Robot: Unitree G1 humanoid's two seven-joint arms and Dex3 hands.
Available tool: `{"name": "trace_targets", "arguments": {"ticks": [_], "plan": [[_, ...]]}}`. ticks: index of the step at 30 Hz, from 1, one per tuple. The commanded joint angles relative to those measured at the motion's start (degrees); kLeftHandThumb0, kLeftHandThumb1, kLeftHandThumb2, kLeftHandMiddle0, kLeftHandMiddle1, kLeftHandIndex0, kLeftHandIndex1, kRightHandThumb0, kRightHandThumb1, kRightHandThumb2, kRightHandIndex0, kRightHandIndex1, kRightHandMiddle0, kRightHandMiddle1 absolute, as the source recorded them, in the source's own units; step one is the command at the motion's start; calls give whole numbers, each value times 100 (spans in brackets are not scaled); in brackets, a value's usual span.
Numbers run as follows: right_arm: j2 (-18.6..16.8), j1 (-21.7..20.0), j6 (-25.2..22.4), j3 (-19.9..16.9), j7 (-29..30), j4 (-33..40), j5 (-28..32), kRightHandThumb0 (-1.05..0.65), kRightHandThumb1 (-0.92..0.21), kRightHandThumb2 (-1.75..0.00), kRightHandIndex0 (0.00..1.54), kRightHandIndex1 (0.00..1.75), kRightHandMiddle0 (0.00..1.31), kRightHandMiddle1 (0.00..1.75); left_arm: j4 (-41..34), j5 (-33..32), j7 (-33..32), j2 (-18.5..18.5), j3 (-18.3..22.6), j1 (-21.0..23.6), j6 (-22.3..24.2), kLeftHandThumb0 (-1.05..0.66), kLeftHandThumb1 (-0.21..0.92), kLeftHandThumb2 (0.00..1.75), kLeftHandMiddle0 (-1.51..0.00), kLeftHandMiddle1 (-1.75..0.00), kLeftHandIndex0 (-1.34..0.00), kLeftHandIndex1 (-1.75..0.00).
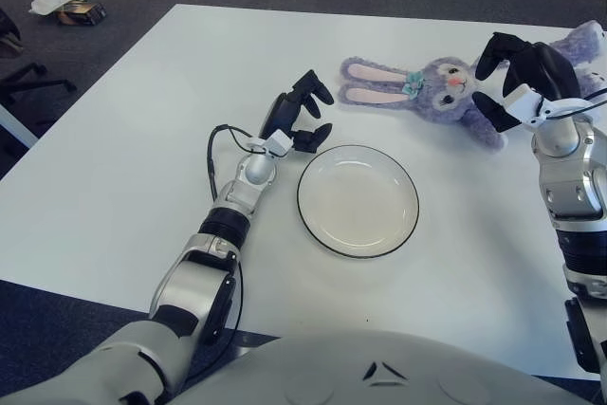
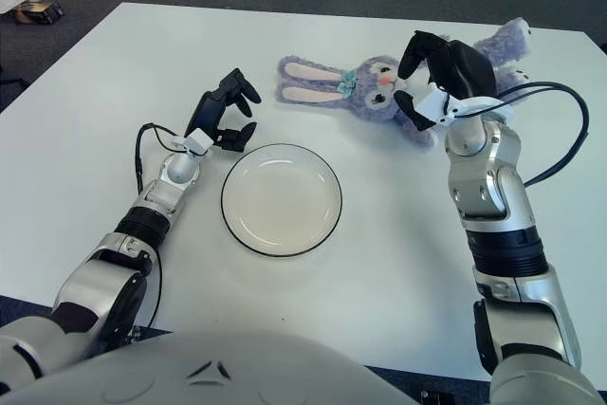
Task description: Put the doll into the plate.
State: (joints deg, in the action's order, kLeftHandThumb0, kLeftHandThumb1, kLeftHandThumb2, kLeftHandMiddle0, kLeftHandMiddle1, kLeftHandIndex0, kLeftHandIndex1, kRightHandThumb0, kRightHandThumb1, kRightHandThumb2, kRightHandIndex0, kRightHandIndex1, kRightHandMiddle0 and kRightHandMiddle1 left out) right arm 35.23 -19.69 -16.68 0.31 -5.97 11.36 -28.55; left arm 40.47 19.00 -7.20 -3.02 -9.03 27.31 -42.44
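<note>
Two things sit on the big white surface (image 1: 114, 158) in front of me: a soft purple bunny doll with long pink-lined ears (image 1: 432, 90) and a round white plate with a thin black rim (image 1: 358, 201). The doll lies flat at the far side, past the plate and a bit to the right, with its ears pointing left. It is not touching the plate. I see bare surface between them, and nothing blocks the way from one to the other.

My right hand (image 2: 438, 73) is over the doll's body, just right of its face. Its black fingers are spread and curved, and they hold nothing. I cannot tell if they touch the fur.

My left hand (image 1: 299, 113) is just beside the plate's far left edge. Its fingers are loosely open and hold nothing.

One thing only my right eye shows well: the black cable (image 2: 560, 130) looping out from my right arm. My left eye shows more of the dark carpet floor (image 1: 104, 54), with a small bit of litter (image 1: 66, 9) on it, well away.

Nothing is in the plate.
</note>
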Motion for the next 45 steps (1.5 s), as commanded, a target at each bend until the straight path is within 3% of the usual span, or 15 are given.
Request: {"name": "trace_targets", "arguments": {"ticks": [1, 8, 13, 24, 31, 32, 33, 34, 36, 38, 43, 45], "plan": [[-3, -142, -22, -78, -39, 129, -73, 0, 5, -174, 88, 173, 67, 175, 361, 1, -34, -16, -91, -663, 34, -1, 46, 112, -51, -164, -34, -175], [198, -152, 266, -68, -13, 64, -239, 0, 8, -175, 93, 168, 68, 175, 334, -42, 13, -26, -120, -684, 171, -1, 46, 111, -52, -162, -33, -175], [354, -128, 735, -76, 271, -127, -493, 0, 8, -175, 92, 170, 67, 175, 329, -94, 60, -28, -137, -698, 208, -1, 46, 112, -53, -162, -33, -175], [351, -316, 961, -77, 287, -583, -541, -1, 10, -175, 91, 174, 74, 165, 294, -62, 10, -60, -182, -734, 268, -1, 46, 113, -53, -163, -32, -175], [434, -365, 1029, -33, 211, -700, -637, -1, -10, -154, 76, 171, 56, 173, 278, 3, -77, -73, -200, -745, 277, -1, 45, 116, -53, -168, -32, -175], [483, -377, 1065, -7, 173, -744, -664, -1, -16, -147, 72, 168, 55, 174, 277, 9, -89, -72, -200, -747, 282, -1, 44, 116, -53, -168, -32, -175], [516, -386, 1093, 11, 145, -777, -684, -1, -31, -127, 61, 162, 47, 174, 277, 12, -98, -70, -199, -749, 286, -1, 44, 116, -53, -168, -32, -175], [557, -401, 1132, 31, 113, -828, -707, -1, -37, -120, 58, 160, 44, 174, 277, 20, -115, -68, -198, -749, 292, -1, 44, 116, -53, -168, -32, -175], [622, -412, 1230, 67, 82, -938, -750, -20, -50, -104, 37, 160, 43, 171, 276, 36, -145, -66, -198, -750, 298, -1, 44, 117, -53, -169, -32, -175], [709, -429, 1382, 126, 74, -1115, -805, -56, -50, -91, 23, 159, 18, 158, 278, 45, -157, -67, -201, -749, 301, -1, 44, 117, -53, -169, -32, -175], [985, -648, 2081, 363, 330, -2312, -942, -86, -60, -68, 7, 147, 3, 128, 271, 30, -134, -77, -216, -757, 333, -1, 44, 117, -54, -167, -32, -175], [1083, -640, 2021, 409, 113, -2109, -1042, -92, -63, -62, 3, 139, 1, 119, 276, 2, -99, -78, -217, -759, 327, -1, 44, 116, -54, -167, -32, -175]]}}
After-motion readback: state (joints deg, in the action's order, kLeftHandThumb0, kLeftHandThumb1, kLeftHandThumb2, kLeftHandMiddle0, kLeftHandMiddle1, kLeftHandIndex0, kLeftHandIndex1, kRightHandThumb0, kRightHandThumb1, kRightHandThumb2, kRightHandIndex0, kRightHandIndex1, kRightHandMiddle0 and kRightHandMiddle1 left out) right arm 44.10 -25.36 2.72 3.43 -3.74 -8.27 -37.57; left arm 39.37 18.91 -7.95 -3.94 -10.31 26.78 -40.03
